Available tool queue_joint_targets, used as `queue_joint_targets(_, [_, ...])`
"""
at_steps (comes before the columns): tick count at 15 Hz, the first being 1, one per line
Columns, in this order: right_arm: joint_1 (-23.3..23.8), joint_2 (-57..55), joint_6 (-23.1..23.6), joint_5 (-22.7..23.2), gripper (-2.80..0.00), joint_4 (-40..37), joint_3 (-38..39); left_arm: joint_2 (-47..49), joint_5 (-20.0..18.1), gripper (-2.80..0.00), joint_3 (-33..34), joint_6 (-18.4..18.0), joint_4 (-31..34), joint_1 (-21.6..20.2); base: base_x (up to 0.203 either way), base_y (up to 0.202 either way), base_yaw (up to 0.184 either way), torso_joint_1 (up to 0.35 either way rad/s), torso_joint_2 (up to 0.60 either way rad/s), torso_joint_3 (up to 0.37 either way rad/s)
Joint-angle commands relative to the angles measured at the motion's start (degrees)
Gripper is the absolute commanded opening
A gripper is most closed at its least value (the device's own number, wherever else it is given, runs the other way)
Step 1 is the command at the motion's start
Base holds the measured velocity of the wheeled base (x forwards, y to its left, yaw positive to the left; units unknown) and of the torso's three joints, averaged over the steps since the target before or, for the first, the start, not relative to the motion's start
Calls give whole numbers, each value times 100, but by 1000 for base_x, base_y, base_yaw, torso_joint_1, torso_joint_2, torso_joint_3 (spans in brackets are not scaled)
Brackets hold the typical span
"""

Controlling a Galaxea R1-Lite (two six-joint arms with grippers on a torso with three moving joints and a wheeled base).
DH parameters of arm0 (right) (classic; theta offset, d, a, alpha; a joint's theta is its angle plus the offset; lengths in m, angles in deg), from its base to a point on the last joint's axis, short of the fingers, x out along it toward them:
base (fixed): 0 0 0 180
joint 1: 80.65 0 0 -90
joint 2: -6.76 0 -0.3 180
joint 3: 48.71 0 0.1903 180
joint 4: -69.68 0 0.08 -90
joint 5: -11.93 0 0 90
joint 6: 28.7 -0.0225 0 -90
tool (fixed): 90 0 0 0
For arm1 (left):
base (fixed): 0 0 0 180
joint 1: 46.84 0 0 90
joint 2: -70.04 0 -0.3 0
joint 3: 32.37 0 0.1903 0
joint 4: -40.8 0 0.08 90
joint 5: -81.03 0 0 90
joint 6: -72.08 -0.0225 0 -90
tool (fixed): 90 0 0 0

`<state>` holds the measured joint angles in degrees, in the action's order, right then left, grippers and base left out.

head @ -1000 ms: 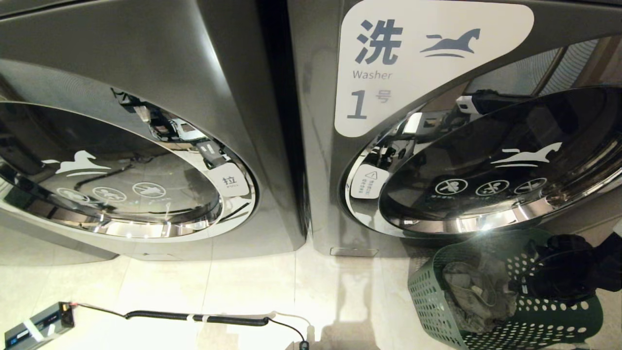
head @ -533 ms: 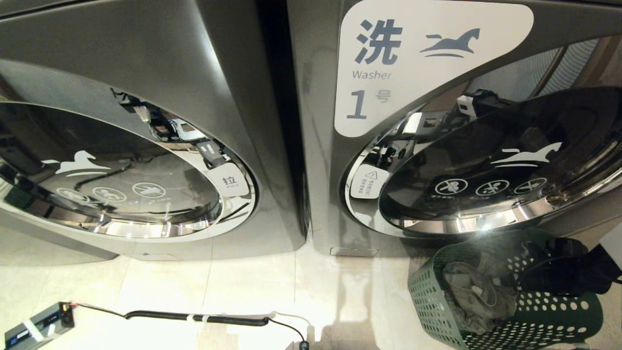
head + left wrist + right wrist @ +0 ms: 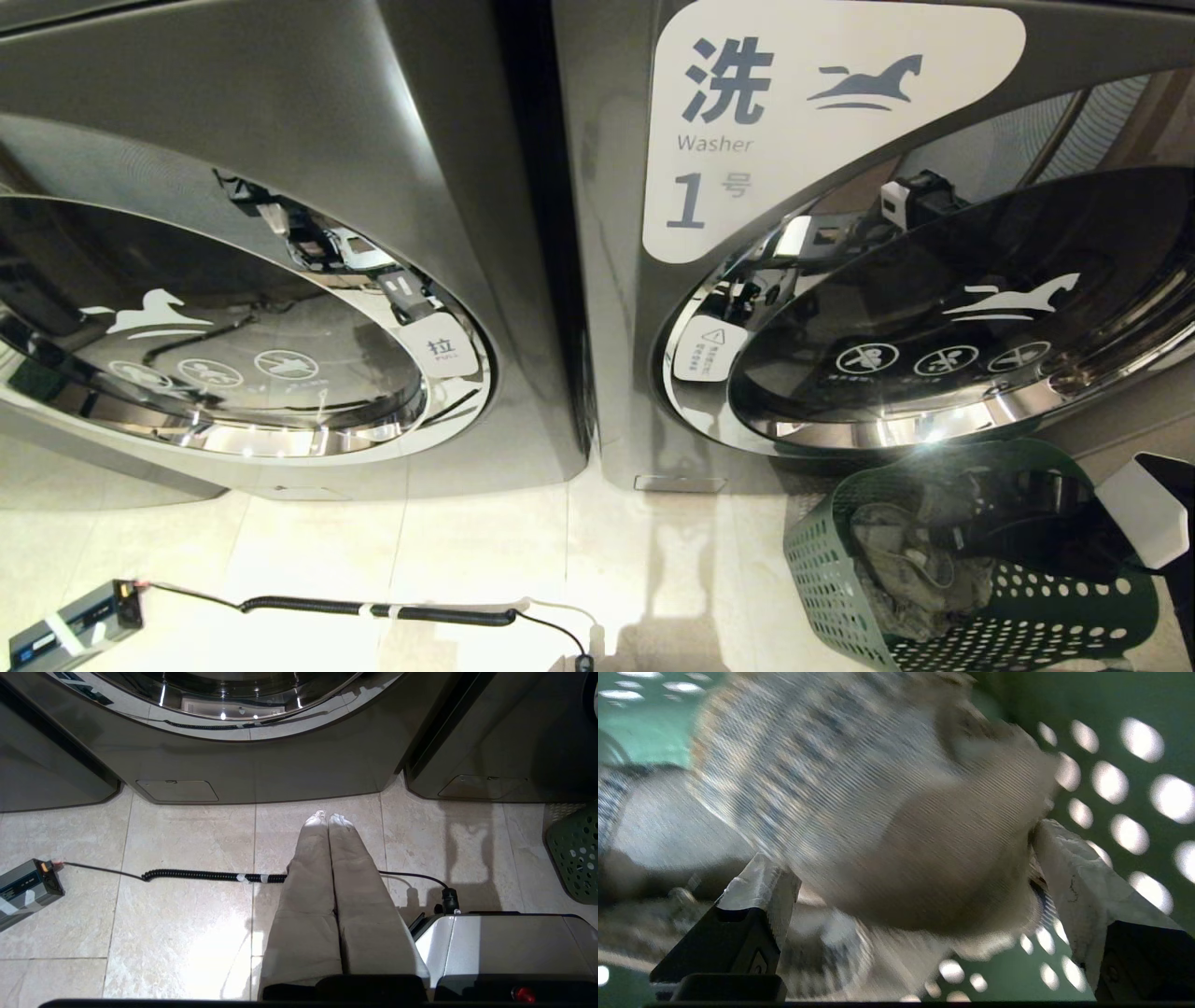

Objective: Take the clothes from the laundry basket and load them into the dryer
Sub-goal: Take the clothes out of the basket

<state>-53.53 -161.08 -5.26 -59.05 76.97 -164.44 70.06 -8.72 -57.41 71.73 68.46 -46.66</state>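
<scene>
The green perforated laundry basket point(image 3: 1018, 616) stands on the floor at the lower right, below the right machine's round door point(image 3: 934, 355). Crumpled grey clothes point(image 3: 920, 560) fill its left half. My right arm point(image 3: 1144, 509) reaches down into the basket's right half. In the right wrist view my right gripper point(image 3: 903, 847) is open deep inside the basket point(image 3: 1125, 728), its fingers point(image 3: 1069, 868) on either side of a pale, striped wad of clothes point(image 3: 878, 788). My left gripper point(image 3: 327, 819) is shut and empty, parked over the floor tiles.
Two grey front-loading machines stand side by side; the right one bears a "Washer 1" label point(image 3: 794, 112), the left one point(image 3: 280, 327) has a pull tab. A coiled black cable point(image 3: 373, 611) and a small grey box point(image 3: 75, 625) lie on the tiles.
My right arm has sunk deeper into the basket: the dark wrist that showed above the rim has dropped inside, and a white arm link has come into view at the right edge.
</scene>
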Motion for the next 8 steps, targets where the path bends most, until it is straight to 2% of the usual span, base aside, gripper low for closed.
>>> queue_joint_targets(1, [-117,-174,-70,14,0,83,-70,-20,2,-280,0,0,2,-1,0,0,0,0,0,0])
queue_joint_targets(7, [-215,-686,-226,-216,0,63,-915,-20,2,-280,0,0,2,-1,0,0,0,0,0,0])
queue_joint_targets(8, [-213,-730,-276,-342,-280,54,-1031,-20,2,-280,0,0,2,-1,0,0,0,0,0,0])
